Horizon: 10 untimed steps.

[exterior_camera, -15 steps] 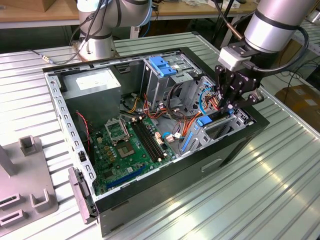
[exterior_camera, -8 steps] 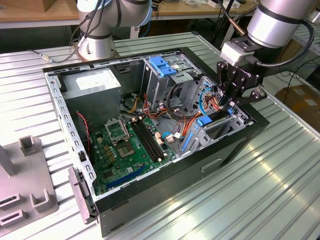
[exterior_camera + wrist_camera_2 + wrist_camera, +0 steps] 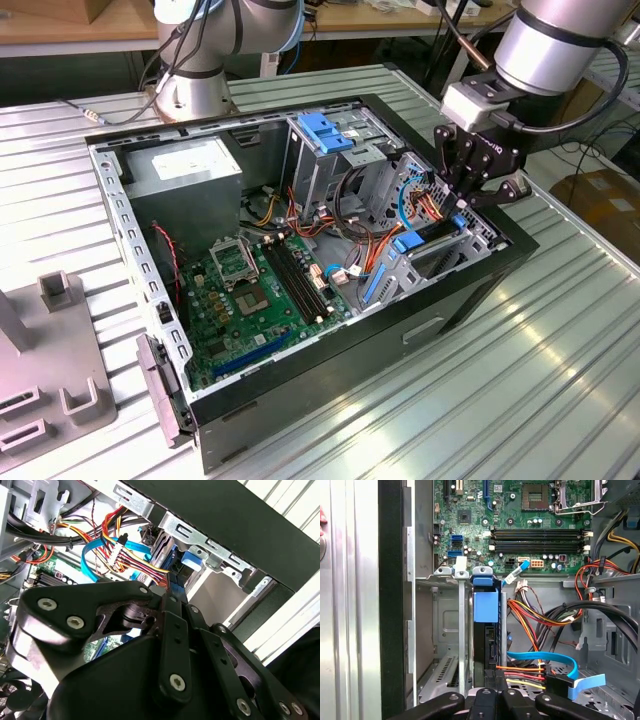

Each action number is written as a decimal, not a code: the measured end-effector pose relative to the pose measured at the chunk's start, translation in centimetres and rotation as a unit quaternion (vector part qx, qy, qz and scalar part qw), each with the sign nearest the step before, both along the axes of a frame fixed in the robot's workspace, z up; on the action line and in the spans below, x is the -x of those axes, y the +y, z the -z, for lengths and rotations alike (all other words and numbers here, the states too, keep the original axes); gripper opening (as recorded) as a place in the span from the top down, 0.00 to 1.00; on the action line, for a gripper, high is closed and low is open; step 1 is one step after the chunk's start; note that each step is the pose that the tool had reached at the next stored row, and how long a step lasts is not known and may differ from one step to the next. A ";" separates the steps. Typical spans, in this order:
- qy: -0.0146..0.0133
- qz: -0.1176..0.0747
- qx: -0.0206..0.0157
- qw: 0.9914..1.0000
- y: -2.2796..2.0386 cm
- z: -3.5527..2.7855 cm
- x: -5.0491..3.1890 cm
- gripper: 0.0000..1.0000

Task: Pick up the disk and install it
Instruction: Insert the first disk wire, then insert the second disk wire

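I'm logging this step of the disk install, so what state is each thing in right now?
Computer case: side panel off, interior exposed.
Disk: standing on edge in the drive bay, blue carrier end showing.
End effector: lowered at the drive bay, right over the disk.
CPU socket: empty, no cooler fitted.
Memory slots: empty.
Blue data cable: loose, draped beside the bay.

Probably a lab: ribbed metal workbench (image 3: 560, 340), open computer case (image 3: 300, 250), cardboard boxes (image 3: 600, 195).
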State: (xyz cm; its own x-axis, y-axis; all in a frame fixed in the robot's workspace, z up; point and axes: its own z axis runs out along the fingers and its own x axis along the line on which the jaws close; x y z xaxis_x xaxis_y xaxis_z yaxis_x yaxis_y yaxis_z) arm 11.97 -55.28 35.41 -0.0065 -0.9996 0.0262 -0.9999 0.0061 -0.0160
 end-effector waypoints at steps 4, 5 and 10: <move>0.000 0.000 0.000 1.000 0.00 -0.04 0.00 0.90; 0.000 0.000 0.000 1.000 0.00 -0.04 0.00 0.90; 0.000 0.000 0.000 1.000 0.00 -0.06 0.00 0.90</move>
State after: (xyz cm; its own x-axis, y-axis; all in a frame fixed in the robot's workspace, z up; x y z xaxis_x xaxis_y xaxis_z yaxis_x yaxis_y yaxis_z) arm 11.97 -55.28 35.47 -0.0065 -0.9996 0.0262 -0.9999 0.0061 -0.0160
